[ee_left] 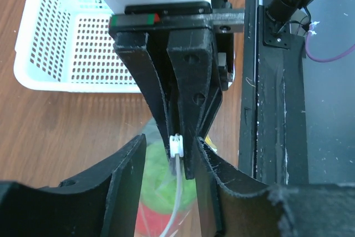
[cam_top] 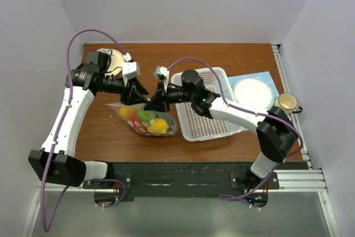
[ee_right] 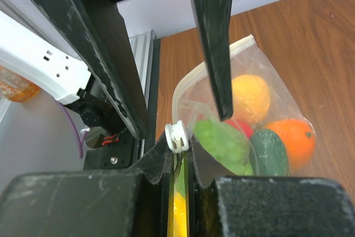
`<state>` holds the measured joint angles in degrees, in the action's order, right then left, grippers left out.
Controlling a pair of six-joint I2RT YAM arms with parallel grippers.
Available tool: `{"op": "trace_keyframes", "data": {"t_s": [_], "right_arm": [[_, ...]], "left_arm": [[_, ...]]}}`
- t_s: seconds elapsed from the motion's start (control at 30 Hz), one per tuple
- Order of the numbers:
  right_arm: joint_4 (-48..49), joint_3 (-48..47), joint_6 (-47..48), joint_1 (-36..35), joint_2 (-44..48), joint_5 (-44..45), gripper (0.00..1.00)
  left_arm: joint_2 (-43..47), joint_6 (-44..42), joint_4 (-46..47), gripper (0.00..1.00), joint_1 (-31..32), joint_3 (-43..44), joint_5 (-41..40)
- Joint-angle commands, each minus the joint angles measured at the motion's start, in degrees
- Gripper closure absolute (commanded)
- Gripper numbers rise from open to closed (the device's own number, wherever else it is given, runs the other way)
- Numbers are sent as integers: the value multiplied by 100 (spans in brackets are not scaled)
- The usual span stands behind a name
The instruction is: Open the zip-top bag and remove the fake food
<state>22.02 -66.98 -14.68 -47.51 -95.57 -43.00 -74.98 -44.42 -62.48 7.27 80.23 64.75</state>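
- My right gripper (ee_right: 177,154) is closed, its two fingers pressed together on the small white slider (ee_right: 177,136) at the top of the bag (ee_right: 277,76). Only a thin slit shows between the pads.
- My left gripper (cam_top: 137,97) faces it with the fingers apart. They straddle the bag's top edge just beside the slider and clamp nothing.
- The zip strip runs from the slider back between my left fingers. I cannot tell how much of it is already parted.
- The bag lies on the wooden table (cam_top: 233,59) between my two arms, just left of the white basket (cam_top: 208,131). Its top edge is raised to where my grippers meet.
- The fake food (cam_top: 150,121) is all inside it. The right wrist view shows a lemon (ee_right: 252,97), an orange (ee_right: 291,137), a cucumber (ee_right: 268,156), a bit of red, and a lumpy green piece nearest the zip.
- I judge the step in hand to be drawing the zip open, and nothing is out of the bag yet.
- To do it well, I would first close my left fingers on the plastic lip next to the slider, not on the slider itself, so the bag has an anchor.
- Then my right hand should pull straight along the strip, low and level. Any sideways tug would only bunch the soft film.
- The slider is tiny and could slip from the pads. A steady, slow draw seems safer than a jerk, and it would also stop the loaded bag from dragging along.
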Motion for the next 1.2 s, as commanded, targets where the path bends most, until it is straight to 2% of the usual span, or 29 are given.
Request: {"op": "trace_keyframes", "data": {"t_s": [0.0,0.2,0.37,0.83,0.9,0.93,1.0,1.1,1.17], "right_arm": [[-84,-412,141,4,-49,3,100],[-40,-421,79,-4,-85,-15,100],[-49,-351,105,-4,-15,29,100],[-137,-351,176,4,47,29,100],[-128,-359,167,-4,47,20,100],[-137,-360,158,4,47,20,100],[-137,-368,158,5,65,37,100],[-224,-386,219,-4,100,64,100],[-338,-386,281,4,135,64,100]], "left_arm": [[212,-102,25,57,38,-16,187],[151,-128,69,65,55,-86,143],[45,-268,-18,77,64,-130,82],[-131,-638,-423,69,108,-165,108],[-166,-629,-405,74,108,-165,152],[-175,-638,-414,83,126,-148,178],[-236,-690,-458,94,143,-104,196],[-263,-769,-555,100,143,-34,152],[-271,-796,-625,100,143,-16,91]]}}
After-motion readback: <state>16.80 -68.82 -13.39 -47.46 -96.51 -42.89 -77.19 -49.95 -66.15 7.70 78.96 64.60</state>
